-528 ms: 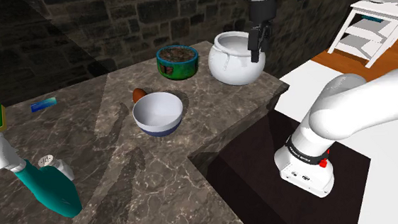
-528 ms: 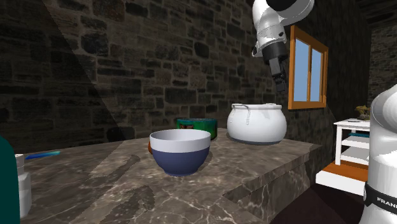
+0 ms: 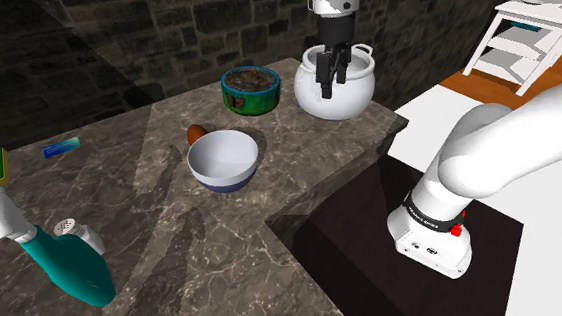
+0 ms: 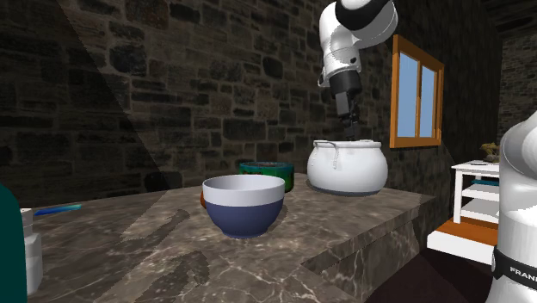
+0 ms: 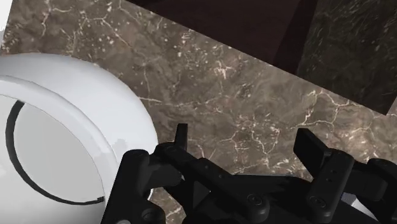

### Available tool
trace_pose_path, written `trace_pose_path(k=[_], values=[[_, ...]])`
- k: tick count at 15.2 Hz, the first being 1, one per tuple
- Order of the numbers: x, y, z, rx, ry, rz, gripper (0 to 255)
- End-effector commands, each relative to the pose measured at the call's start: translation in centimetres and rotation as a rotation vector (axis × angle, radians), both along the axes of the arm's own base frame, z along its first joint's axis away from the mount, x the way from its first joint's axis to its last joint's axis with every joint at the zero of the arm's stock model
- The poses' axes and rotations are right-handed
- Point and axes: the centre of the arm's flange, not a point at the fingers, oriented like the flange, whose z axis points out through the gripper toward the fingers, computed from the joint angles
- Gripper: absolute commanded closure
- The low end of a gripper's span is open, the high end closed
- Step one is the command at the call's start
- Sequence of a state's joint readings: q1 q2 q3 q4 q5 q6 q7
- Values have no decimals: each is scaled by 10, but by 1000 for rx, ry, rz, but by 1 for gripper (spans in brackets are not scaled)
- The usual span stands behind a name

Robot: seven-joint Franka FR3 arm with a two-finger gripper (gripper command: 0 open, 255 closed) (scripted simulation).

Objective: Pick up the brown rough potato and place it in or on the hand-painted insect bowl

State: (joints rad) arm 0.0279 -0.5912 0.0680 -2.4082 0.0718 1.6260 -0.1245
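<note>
Approach step: the gripper (image 3: 330,82), fingers spread and empty, hangs over the white pot (image 3: 341,103). Next move: cross to the potato (image 3: 196,133) beside the white-and-blue bowl (image 3: 223,161), then descend and close.

A dark stone wall (image 4: 172,86) fills the upper left, above a marble counter (image 4: 327,241). At the right sit an orange-framed window (image 4: 417,90) and a white shelf (image 4: 473,166).

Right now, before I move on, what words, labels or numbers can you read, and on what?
"FRAN", cut by the picture's edge: white letters on the arm's black band.
Same band from the shoulder view: lettering too small to read.
Blue card: no print legible.
Nothing else is readable.
</note>
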Motion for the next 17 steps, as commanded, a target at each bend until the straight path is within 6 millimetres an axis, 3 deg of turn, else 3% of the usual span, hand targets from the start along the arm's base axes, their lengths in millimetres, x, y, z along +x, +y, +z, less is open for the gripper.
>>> trace_pose_path(k=[1, 17], values=[[18, 18, -10, 7, -15, 10, 0], [151, 145, -76, 59, -123, 92, 0]])
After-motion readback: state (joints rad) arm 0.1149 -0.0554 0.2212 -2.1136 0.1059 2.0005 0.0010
